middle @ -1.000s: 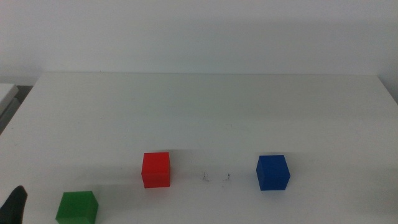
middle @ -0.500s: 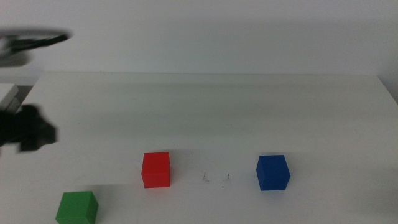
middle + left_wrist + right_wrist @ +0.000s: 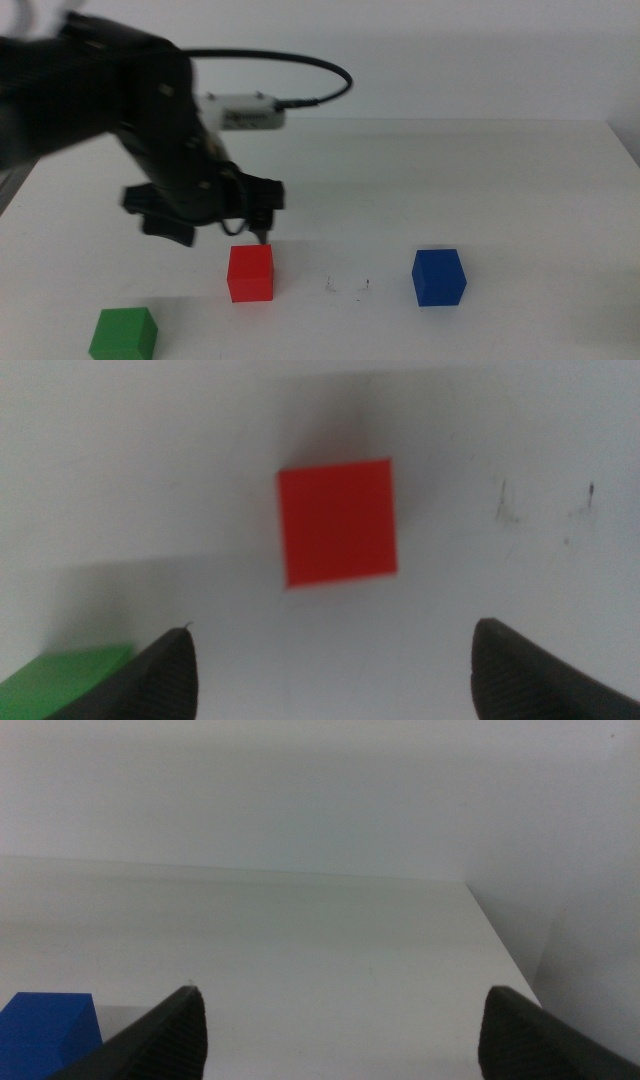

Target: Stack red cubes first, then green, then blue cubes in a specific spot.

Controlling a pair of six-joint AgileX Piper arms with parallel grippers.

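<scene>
Your left pincer [image 3: 250, 232] has swung in over the red cube [image 3: 250, 272], jaws apart. The cube sits on the counter [image 3: 450, 170] beside the specked spot [image 3: 348, 286], ready for grasping.

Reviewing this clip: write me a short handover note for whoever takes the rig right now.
Left gripper: open, empty, hovering over the red cube.
Right gripper: open, empty, out of the middle view.
Red cube sits on the table left of the marked spot; blue cube right of it; green cube at the near left.
Done: nothing stacked.
Left: red onto the spot, then green, then blue.
</scene>
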